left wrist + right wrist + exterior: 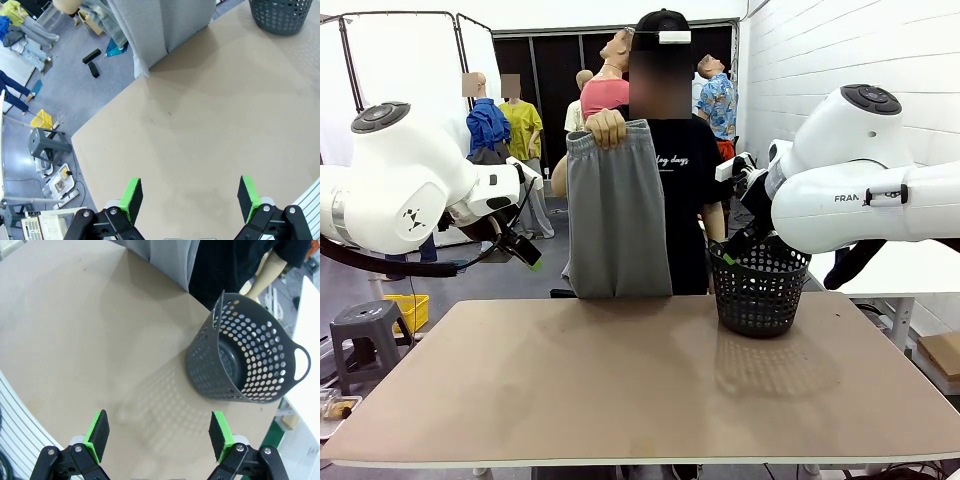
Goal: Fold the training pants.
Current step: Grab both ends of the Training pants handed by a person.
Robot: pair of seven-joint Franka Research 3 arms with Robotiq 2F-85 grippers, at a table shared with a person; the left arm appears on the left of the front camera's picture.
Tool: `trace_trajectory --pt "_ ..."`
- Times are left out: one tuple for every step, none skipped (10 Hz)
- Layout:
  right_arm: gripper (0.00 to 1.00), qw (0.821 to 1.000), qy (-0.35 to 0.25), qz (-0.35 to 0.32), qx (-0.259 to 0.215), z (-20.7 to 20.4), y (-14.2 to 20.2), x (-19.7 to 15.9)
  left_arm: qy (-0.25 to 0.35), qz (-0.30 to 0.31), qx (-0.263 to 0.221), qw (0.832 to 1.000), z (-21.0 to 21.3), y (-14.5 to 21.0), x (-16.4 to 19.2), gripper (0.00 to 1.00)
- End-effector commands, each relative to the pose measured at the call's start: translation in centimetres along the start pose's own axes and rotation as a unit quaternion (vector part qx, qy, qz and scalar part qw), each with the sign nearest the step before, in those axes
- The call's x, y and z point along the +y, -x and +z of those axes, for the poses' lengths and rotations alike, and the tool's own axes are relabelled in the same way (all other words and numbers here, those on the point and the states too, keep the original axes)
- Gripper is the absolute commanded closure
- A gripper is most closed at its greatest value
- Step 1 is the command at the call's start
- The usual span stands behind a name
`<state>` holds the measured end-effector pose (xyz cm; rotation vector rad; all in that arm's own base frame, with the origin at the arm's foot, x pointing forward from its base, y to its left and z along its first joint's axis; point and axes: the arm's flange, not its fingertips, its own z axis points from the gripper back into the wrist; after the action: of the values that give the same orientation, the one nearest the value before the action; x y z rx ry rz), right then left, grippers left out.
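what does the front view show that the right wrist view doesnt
Front view's own: the person's hand holding the light grey jersey training pants up by the gathered waistband, hanging down to the far edge of the tan table. Right wrist view's own: the right gripper with green-padded jaws open, and the hollow inside and loop handle of the black mesh plastic basket. Shared: the pants' grey cloth, the basket and the table.

Training pants hanging at the far side, lower end dropping right to the counter's far edge. Touching it or not, can't tell. Shirt print half covered by the fabric. In the left wrist view the top edge slices off the pants and the basket. The person's lowered hand is hidden near that basket.
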<state>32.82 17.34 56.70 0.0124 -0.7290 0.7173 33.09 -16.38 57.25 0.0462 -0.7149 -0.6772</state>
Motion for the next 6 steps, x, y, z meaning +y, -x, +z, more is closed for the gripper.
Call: trace_trajectory --pt "0.00 1.000 -0.002 0.001 0.003 -0.19 -0.03 0.03 -0.003 0.000 -0.002 1.000 0.20 -0.09 0.04 0.00" --pt "0.00 1.000 -0.002 0.001 0.003 -0.19 -0.03 0.03 -0.003 0.000 -0.002 1.000 0.20 -0.09 0.04 0.00" --pt "0.00 1.000 -0.002 0.001 0.003 -0.19 -0.03 0.03 -0.003 0.000 -0.002 1.000 0.20 -0.09 0.04 0.00" --pt "0.00 1.000 -0.002 0.001 0.003 -0.19 -0.03 0.03 -0.003 0.000 -0.002 1.000 0.20 -0.09 0.04 0.00" --pt "0.00 1.000 -0.002 0.001 0.003 -0.19 -0.03 0.03 -0.003 0.000 -0.002 1.000 0.20 -0.09 0.04 0.00" --pt "0.00 1.000 -0.002 0.001 0.003 -0.19 -0.03 0.03 -0.003 0.000 -0.002 1.000 0.20 -0.09 0.04 0.00"
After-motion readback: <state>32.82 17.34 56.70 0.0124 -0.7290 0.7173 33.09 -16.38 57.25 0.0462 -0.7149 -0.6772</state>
